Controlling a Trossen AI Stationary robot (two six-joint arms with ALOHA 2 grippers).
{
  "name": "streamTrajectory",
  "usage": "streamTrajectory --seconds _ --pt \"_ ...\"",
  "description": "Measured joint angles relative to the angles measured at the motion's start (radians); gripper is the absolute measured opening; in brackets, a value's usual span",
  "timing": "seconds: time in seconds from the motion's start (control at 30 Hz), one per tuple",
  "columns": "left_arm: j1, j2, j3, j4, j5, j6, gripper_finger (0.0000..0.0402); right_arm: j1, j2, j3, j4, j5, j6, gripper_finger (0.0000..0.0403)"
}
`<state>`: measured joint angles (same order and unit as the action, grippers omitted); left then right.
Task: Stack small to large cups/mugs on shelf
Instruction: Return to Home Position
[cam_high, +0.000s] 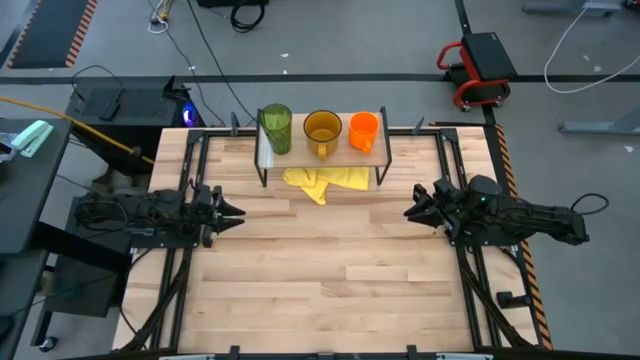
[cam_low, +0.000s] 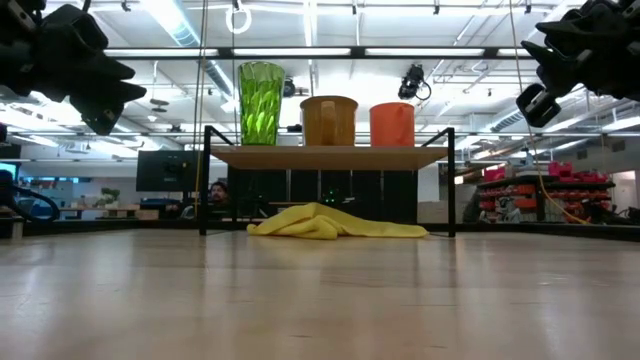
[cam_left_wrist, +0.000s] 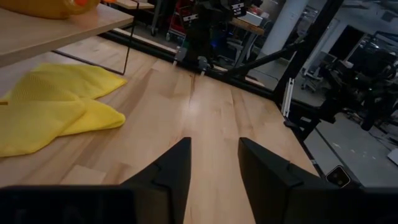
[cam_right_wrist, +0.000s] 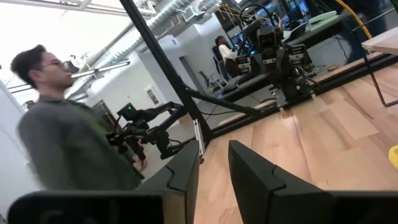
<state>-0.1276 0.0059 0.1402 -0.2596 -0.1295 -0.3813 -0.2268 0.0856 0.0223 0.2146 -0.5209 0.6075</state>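
Three cups stand upright, side by side, on the shelf's top board at the table's far middle: the green tumbler on the left, the amber mug in the middle, the orange mug on the right. The low view shows the tumbler, amber mug and orange mug resting on their bases on the board. My left gripper hovers open at the table's left side, pointing right. My right gripper hovers open at the right side, pointing left. Both are above the table and far from the cups.
A crumpled yellow cloth lies on the table under and in front of the shelf, also visible in the low view. Bare wooden tabletop spreads between the two arms and toward the near edge. A person stands beyond the table's left side.
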Motion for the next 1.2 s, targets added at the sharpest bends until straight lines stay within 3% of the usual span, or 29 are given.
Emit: streamTrajectory --seconds 1.2 --pt "0.000 0.000 0.000 0.001 0.000 0.000 0.0144 0.000 0.000 0.000 0.000 0.000 0.000 0.0094"
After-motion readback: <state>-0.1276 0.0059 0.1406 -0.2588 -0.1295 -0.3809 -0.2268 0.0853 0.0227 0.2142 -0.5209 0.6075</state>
